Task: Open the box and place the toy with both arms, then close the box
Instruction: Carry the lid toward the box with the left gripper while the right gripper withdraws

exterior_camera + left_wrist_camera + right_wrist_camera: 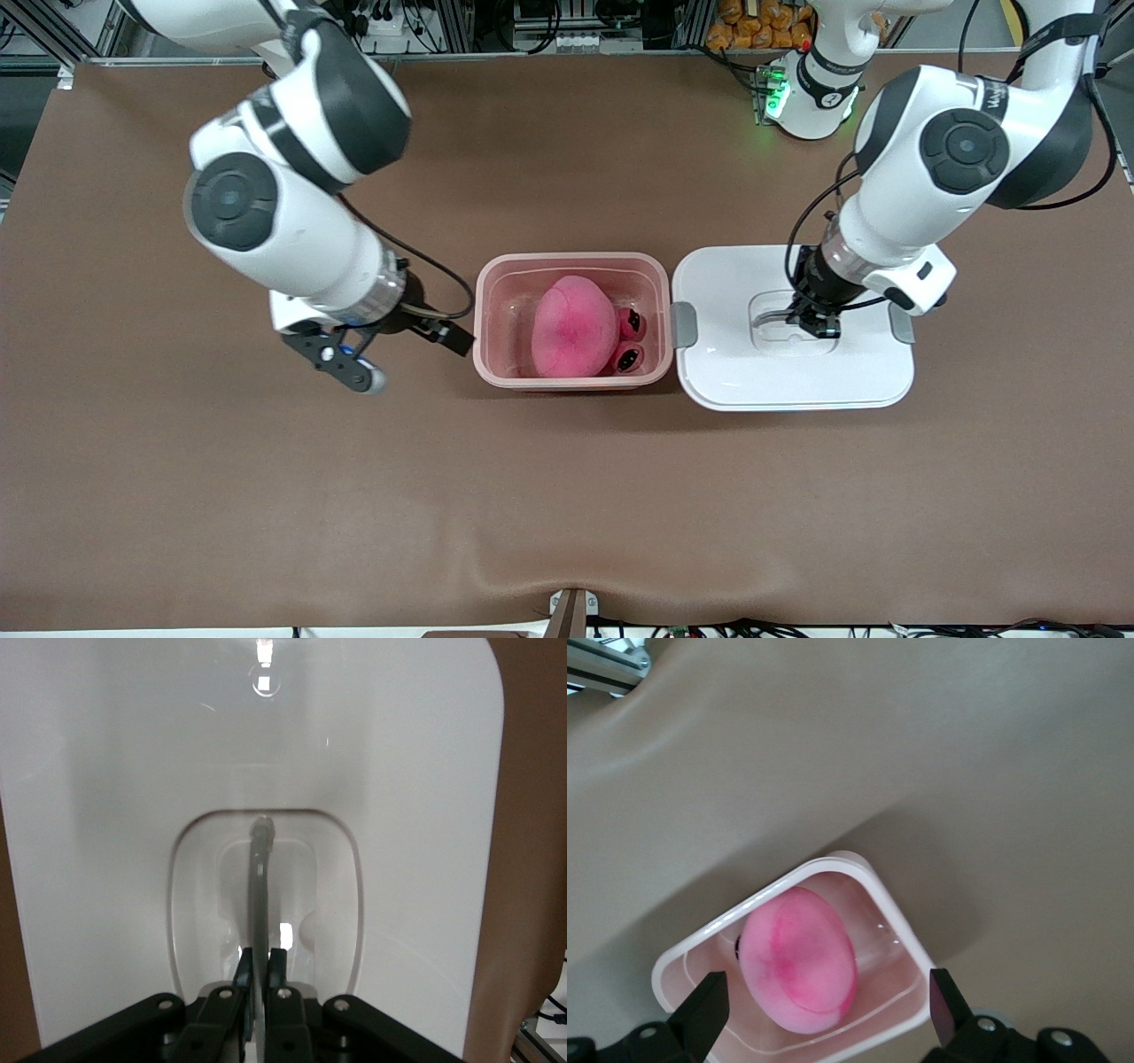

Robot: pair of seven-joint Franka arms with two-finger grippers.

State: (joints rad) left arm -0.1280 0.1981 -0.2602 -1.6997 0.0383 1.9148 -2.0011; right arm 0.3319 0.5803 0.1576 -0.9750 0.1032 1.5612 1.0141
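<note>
The translucent pink box (496, 354) stands open at the table's middle. The pink plush toy (574, 324) lies inside it, its dark eyes turned toward the left arm's end. The white lid (726, 354) is held flat in the air beside the box, toward the left arm's end. My left gripper (813, 321) is down in the lid's recessed centre, shut on the thin grey handle (260, 877); the left wrist view shows the fingertips (260, 958) pinching it. My right gripper (409, 359) is open and empty over the table beside the box, toward the right arm's end. The right wrist view shows the box (881, 904) and toy (799, 958) between its spread fingers (709, 1005).
The brown table cover (567, 496) is bare round the box and lid. The left arm's green-lit base (780, 97) stands at the table's edge farthest from the front camera. A small mount (571, 611) sits at the edge nearest that camera.
</note>
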